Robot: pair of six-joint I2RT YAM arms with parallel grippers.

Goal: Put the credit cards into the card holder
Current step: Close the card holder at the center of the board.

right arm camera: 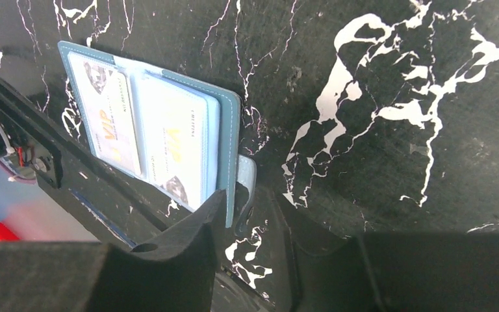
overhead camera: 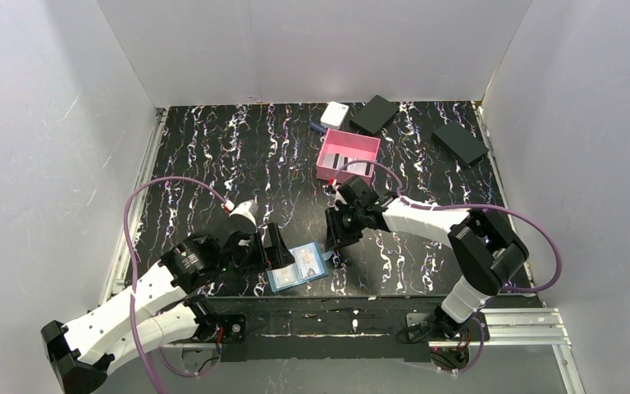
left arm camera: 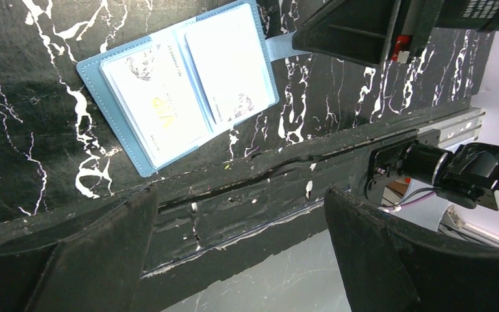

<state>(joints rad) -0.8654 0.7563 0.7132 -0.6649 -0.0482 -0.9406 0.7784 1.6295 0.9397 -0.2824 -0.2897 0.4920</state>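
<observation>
Seems to be the tail end of loading, or the start of closing up. Lying open and flat on the table, just ahead of the right gripper and beyond the tips of the left gripper: the card holder, inner side up. Tucked into its slots, one per half: two credit cards, pale with gold lettering, neither poking out past the blue rim. Cannot tell from these views whether more cards wait elsewhere. Right gripper partly closed and down at table level, fingers standing one either side of the snap tab at the holder's nearest edge. Hard to say whether pinched or merely straddled, with some gap showing beside the tab. Left gripper spread fully wide, holding nothing, hovering over the table's near edge with the holder up ahead of it. Next, most likely: close on the tab, lift, and swing that half over toward the left gripper to fold the holder shut. Otherwise, let go and fetch another card. Calls for a low, light pinch on a thin flap, and perhaps a steadying press from the left side to stop the holder sliding.
</observation>
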